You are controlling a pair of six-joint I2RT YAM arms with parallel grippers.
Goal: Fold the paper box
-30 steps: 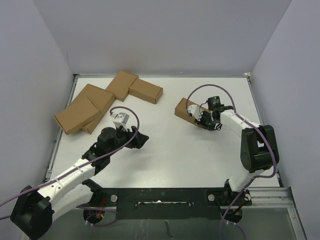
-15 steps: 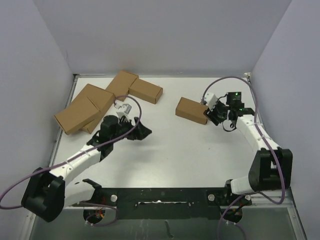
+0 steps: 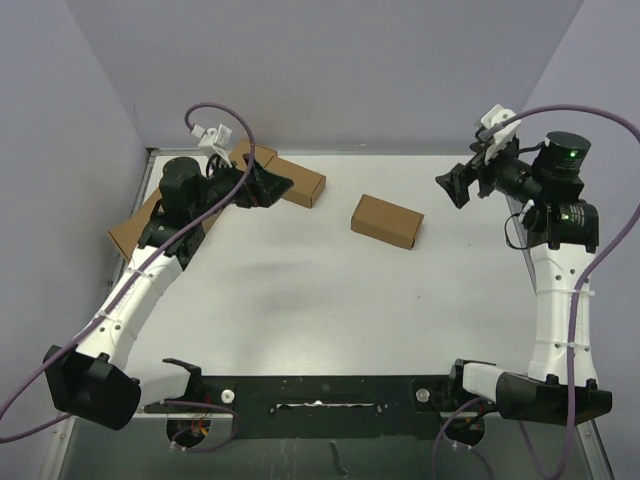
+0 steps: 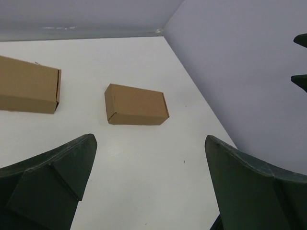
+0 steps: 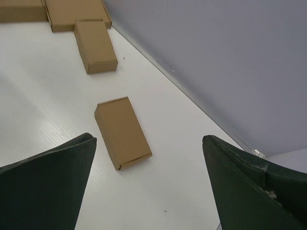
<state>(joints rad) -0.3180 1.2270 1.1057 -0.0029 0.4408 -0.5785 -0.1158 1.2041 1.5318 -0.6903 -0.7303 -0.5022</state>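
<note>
While both arms are raised off the tabletop (image 3: 300, 300), you have the left gripper (image 3: 270, 186) spread wide with nothing between its jaws. In its wrist view the two dark fingers (image 4: 48, 187) sit at the bottom corners with only white surface between them. Your right gripper (image 3: 452, 187) is just as wide and just as empty, and its fingers (image 5: 43, 187) frame the scene the same way in the right wrist view.

Moving outward, the paper box (image 3: 387, 221) lies flat on the tabletop as a small closed rectangular carton. It sits in the far half, a little right of centre, between the two grippers and apart from both. You can see it from each wrist camera, ahead of the open jaws and touching neither.

Further left, the other brown cartons (image 3: 165, 225) are grouped at the far-left corner. From above, the left gripper hangs over the edge of that group, beside the carton (image 3: 300, 183) nearest the paper box. The purple walls (image 3: 320, 70) close in the back and sides.
</note>
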